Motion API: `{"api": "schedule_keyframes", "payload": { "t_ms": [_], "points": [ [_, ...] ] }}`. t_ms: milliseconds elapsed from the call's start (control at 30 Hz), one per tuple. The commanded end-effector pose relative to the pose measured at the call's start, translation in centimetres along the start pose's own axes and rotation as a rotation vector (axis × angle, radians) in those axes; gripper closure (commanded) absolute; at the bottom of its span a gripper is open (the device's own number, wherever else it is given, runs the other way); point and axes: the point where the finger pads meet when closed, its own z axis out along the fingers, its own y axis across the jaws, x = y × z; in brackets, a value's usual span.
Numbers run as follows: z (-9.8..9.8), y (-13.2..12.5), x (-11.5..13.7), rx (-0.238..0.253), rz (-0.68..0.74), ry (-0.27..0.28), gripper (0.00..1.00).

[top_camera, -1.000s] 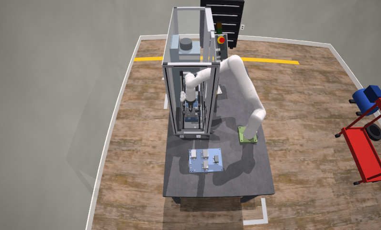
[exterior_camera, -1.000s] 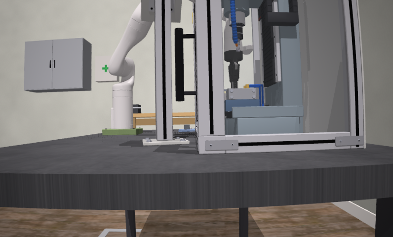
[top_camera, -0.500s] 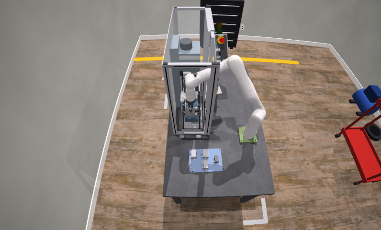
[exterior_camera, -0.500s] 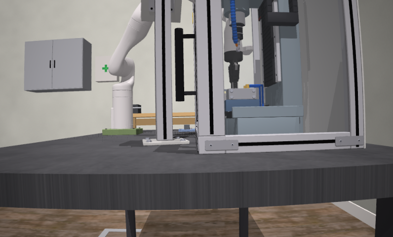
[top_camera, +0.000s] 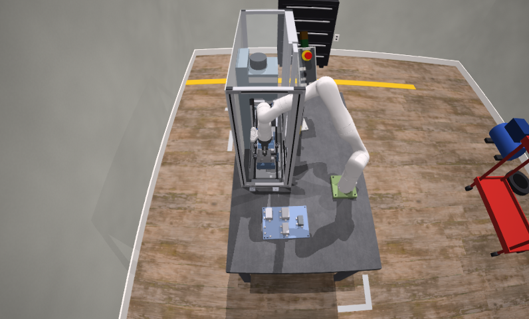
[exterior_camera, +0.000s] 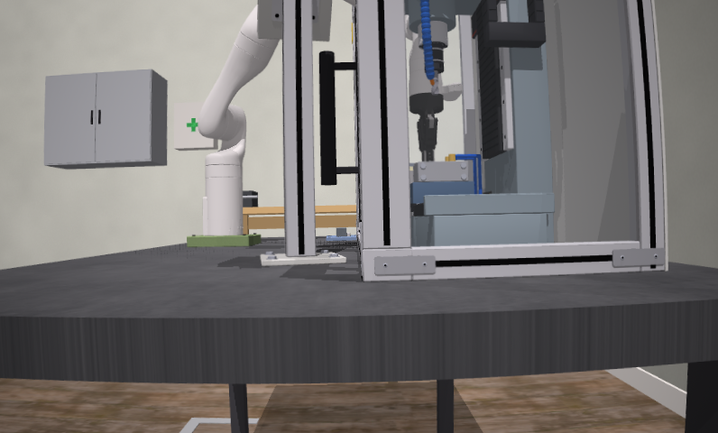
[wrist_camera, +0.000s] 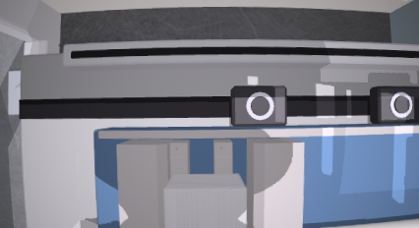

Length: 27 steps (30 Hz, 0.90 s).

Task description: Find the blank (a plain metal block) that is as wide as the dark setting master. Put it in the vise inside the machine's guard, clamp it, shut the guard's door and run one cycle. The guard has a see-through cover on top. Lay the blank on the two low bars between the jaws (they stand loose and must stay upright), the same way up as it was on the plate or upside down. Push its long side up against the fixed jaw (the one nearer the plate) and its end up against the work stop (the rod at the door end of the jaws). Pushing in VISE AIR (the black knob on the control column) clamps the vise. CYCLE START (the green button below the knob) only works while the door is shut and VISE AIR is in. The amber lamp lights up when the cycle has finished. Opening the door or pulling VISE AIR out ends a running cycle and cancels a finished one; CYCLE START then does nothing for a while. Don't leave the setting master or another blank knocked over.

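Observation:
My gripper points down inside the guard, shut on a plain grey blank. In the wrist view the blank hangs low between the left jaw and right jaw, above the two low bars, which stand upright. Its lower part, the fingertips and the work stop are not visible, so contact cannot be told. The dark setting master and several lighter blanks stand on the blue plate. The amber lamp looks unlit.
My arm reaches in through the guard's open side. Guard posts stand close around it. The spindle and blue hose are near my wrist. The black door handle and the red emergency button are outside.

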Motion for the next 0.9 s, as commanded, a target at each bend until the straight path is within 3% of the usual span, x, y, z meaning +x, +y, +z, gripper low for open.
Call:
{"api": "schedule_keyframes", "payload": {
  "t_ms": [0,867],
  "points": [
    [-0.1,-0.07,0.05,-0.001,0.0,0.002,0.9],
    [-0.09,-0.08,-0.26,0.0,0.0,0.002,0.9]
  ]
}}
